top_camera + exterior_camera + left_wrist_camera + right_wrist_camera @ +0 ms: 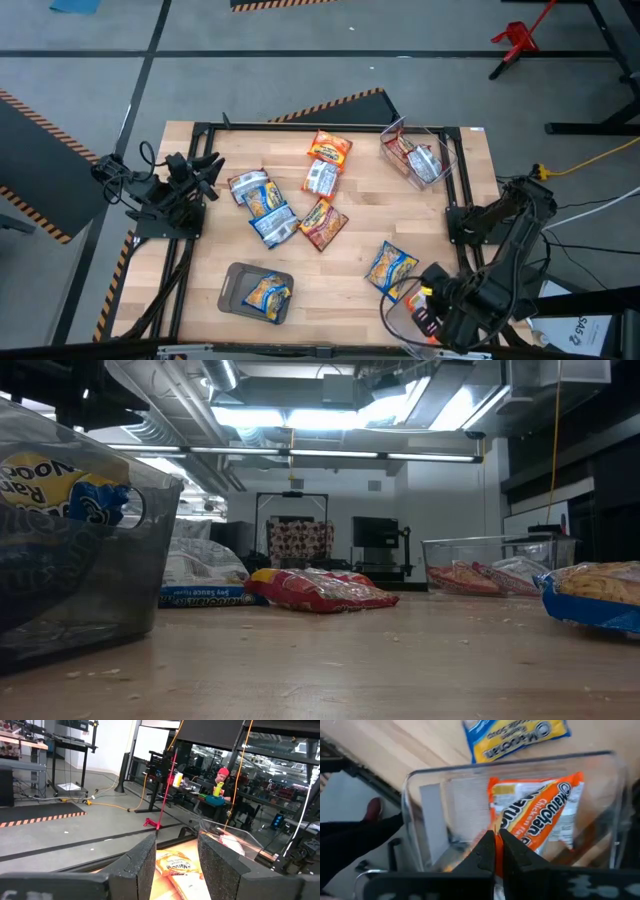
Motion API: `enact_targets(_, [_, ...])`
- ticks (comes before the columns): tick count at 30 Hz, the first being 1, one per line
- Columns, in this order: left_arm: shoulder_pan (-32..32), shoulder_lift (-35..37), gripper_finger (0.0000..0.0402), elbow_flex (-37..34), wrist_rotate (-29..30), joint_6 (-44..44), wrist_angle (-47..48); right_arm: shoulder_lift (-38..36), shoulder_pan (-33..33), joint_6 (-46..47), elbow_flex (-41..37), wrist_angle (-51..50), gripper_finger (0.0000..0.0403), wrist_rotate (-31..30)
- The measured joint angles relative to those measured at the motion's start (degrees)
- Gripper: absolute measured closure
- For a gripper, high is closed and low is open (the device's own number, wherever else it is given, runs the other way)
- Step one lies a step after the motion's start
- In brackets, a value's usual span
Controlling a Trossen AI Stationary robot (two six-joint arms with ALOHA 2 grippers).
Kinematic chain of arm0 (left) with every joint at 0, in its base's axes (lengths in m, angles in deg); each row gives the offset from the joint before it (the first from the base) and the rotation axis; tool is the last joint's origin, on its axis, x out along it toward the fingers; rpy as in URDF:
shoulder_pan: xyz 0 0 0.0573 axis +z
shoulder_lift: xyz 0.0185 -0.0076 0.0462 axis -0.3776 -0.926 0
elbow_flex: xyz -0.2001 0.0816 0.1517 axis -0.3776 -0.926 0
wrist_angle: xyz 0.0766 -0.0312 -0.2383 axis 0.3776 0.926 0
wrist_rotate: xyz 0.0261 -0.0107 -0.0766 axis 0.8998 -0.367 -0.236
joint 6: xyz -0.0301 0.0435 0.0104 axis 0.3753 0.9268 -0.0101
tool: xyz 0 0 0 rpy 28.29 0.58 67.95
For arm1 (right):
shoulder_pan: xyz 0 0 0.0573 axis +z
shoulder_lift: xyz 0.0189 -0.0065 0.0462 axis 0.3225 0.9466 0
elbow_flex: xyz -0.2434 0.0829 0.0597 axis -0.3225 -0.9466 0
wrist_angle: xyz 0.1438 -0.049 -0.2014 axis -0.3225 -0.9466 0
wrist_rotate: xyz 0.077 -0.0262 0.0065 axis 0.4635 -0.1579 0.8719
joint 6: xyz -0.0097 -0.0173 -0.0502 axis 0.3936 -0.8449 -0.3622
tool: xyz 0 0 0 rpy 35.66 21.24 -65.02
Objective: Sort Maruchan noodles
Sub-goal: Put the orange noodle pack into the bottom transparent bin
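Several Maruchan packets lie flat mid-table: orange-red (328,150), silver-white (320,178), dark red (322,224), and blue-yellow ones (268,210) (390,266). One blue-yellow packet (266,294) lies in the grey tray (232,290). My right gripper (498,837) hangs over the clear bin (415,820) at the table's near right corner, shut on an orange-red packet (540,815). My left gripper (175,865) waits open at the left edge (208,172), touching nothing. My right gripper pinches the orange-red packet between its two fingers at one corner (498,855), coming from above and pointing down into the clear bin. The packet shows on through the narrow gap between the fingers. The rest of the packet lies tilted inside the bin's walls.
A second clear bin (450,150) at the far right corner holds a few packets (420,160). The blue-yellow packet (515,737) lies just outside the near bin's wall. Bare wood shows along the near edge (330,290). A person sits in the room beyond the table (220,782).
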Motion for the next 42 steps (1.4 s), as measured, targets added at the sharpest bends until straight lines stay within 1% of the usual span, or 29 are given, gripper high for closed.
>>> enact_targets(6, [0.01,0.00,0.0262,-0.01,0.00,0.00,0.00,-0.01,0.00,1.34,-1.17,2.40,0.0403,1.01])
enact_targets(14, [0.00,0.00,0.0262,0.00,0.00,0.00,0.00,0.36,0.00,1.58,-1.68,4.04,0.0403,4.14])
enact_targets(22, [0.02,0.00,0.0262,-0.02,0.00,0.00,0.43,0.35,0.81,4.11,-1.68,6.53,0.0403,4.61])
enact_targets(30, [0.00,0.00,0.0262,-0.02,-0.13,-1.46,2.12,0.35,0.74,4.69,-1.68,7.07,0.0403,4.19])
enact_targets(40, [0.02,0.00,0.0262,-0.02,-0.43,-1.52,2.56,0.71,0.76,5.66,-1.66,9.72,0.0403,4.64])
enact_targets(42, [0.01,0.00,0.0262,-0.02,-0.44,-1.49,2.62,1.19,0.75,5.66,-1.60,10.01,0.0403,5.46])
